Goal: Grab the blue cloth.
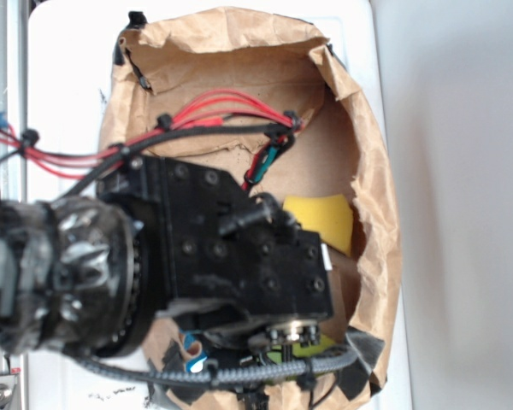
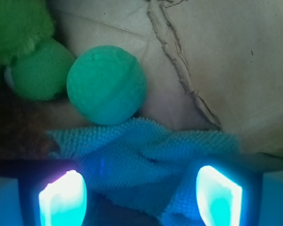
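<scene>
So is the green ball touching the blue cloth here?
Touching. In the wrist view, the green ball has its lower edge meeting the blue cloth at the cloth's top edge, no gap visible.

The blue cloth (image 2: 146,162), fuzzy teal terry, lies crumpled.

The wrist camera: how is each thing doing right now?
Blue cloth: crumpled, lying between the open fingers, not grabbed.
Green ball: resting beside the cloth's top edge.
Paper bag: open, rim torn.
Yellow sponge: lying inside the bag.
</scene>
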Robot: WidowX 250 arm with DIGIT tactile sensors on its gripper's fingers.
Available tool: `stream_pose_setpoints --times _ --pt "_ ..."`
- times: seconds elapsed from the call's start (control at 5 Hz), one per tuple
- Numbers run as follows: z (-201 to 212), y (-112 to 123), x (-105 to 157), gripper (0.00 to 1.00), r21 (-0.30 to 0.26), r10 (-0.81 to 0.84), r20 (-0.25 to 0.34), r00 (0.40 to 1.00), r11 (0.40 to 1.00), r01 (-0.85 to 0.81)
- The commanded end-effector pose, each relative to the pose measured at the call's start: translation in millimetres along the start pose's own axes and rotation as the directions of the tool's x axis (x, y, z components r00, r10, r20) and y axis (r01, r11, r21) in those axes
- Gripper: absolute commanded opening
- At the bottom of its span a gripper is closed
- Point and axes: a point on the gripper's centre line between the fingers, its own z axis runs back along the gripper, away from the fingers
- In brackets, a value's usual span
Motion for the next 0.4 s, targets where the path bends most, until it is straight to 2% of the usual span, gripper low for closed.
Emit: stream_pose_setpoints --times 0.0,0.2 --pt "-12.2 7.9 -5.9 1.00 0.008 -0.052 0.042 0.998 0.999 0.051" --pt "-29.0 8.6 -6.6 1.00 0.038 -0.062 0.060 0.996 0.997 0.060"
